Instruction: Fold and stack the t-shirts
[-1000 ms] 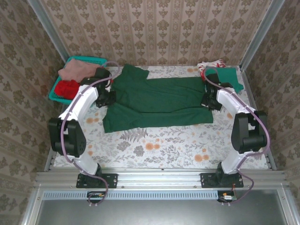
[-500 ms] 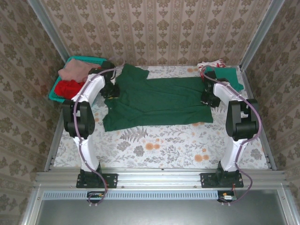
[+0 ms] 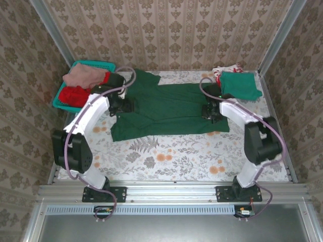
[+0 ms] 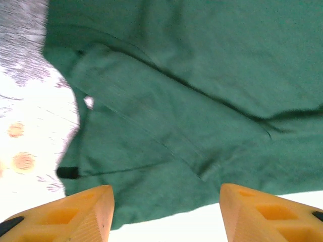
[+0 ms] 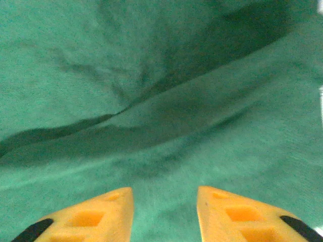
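Note:
A large dark green t-shirt (image 3: 169, 108) lies spread across the middle of the table. My left gripper (image 3: 125, 106) hovers open over its left side, near the sleeve. In the left wrist view the yellow fingers (image 4: 86, 214) stand wide apart with nothing between them, the gripper (image 4: 166, 214) above the shirt's hem (image 4: 166, 151). My right gripper (image 3: 208, 111) is open over the shirt's right part. Its yellow fingers (image 5: 242, 214) are apart above rumpled green cloth (image 5: 161, 126), the gripper (image 5: 165, 209) holding nothing.
A teal mesh basket (image 3: 96, 65) at the back left holds a dusty pink shirt (image 3: 83, 75) and a red one (image 3: 72, 95). At the back right a folded teal-green shirt (image 3: 241, 84) lies on a white-red one (image 3: 226, 68). Patterned walls close in on both sides.
Both grippers went from shut to open and let go of the green shirt's side edges. The right gripper then shifted left over the shirt.

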Controlling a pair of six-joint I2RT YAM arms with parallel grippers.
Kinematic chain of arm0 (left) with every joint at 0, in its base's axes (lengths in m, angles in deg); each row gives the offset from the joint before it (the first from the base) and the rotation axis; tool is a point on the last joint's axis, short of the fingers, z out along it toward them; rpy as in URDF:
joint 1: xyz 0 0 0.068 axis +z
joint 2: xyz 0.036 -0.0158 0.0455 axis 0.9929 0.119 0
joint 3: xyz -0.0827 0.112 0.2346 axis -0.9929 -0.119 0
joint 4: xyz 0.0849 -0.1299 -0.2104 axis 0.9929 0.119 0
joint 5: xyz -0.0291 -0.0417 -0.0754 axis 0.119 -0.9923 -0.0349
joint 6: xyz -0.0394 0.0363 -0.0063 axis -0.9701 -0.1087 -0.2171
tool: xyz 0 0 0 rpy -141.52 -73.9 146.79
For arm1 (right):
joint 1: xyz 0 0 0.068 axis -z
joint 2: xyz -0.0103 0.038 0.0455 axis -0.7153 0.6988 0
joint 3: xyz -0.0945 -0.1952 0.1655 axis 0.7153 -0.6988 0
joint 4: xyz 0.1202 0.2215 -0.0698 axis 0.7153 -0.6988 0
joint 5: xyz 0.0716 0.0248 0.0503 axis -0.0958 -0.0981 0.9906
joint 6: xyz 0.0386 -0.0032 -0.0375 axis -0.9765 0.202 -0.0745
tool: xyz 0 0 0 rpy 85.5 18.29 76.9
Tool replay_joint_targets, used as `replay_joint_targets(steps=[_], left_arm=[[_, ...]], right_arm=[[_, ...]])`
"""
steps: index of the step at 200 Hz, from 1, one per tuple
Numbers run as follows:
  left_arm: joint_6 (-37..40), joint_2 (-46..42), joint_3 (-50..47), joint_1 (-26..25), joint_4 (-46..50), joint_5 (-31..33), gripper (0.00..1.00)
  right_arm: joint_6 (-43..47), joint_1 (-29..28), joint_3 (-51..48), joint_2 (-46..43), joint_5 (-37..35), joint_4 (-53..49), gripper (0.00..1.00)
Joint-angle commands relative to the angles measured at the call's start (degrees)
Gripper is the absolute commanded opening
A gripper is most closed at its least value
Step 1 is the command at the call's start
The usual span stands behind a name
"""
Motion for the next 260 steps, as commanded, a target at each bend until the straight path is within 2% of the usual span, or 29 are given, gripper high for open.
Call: replay_joint_targets(steps=[1,17,54,65,83,110,132,164,200,228,244,260], left_arm=[[-3.9,-0.6,-6.8,-0.9,-6.6,-4.0,0.58],[-4.7,-1.9,-10.1,-1.0,-9.6,-5.3,0.58],[-3.9,-1.1,-10.7,-0.4,-8.0,-2.5,0.58],[-3.6,-1.2,-10.9,-0.2,-8.0,-2.1,0.58],[-3.3,-1.3,-11.7,0.1,-8.2,-1.8,0.57],[-3.3,-1.8,-12.3,0.4,-7.9,-1.8,0.57],[-3.4,-3.3,-12.5,0.4,-7.5,-1.6,0.57],[-4.6,-3.3,-12.4,-1.7,-7.8,-1.4,0.62],[-8.6,1.2,-13.2,-3.2,-9.9,-2.6,0.64],[-11.8,3.0,-15.2,-3.0,-14.1,-4.2,0.71],[-12.7,4.8,-14.9,-3.4,-16.0,-6.0,0.71],[-13.3,6.7,-14.2,-4.0,-16.7,-6.6,0.69]], right_arm=[[1.5,0.5,5.4,6.7,-0.1,-2.6,0.37],[2.0,0.7,8.0,9.2,-2.3,-3.9,0.38],[3.4,2.8,15.6,14.5,-5.7,-7.6,0.4],[3.7,3.8,17.3,15.5,-5.2,-8.3,0.41],[5.1,5.3,18.4,16.9,-3.0,-7.0,0.5],[5.7,7.2,19.4,18.6,0.4,-6.8,0.5],[5.7,7.2,15.9,13.5,-0.7,-6.0,0.53],[5.3,7.2,7.6,3.5,-6.4,-2.8,0.75],[4.1,5.6,0.9,-2.9,-8.5,-1.5,0.8],[3.1,3.1,-5.1,-5.4,-2.7,3.7,0.8],[2.9,2.4,-6.8,-3.9,1.6,6.8,0.8],[2.3,2.5,-6.4,-0.9,1.9,7.1,0.8]])
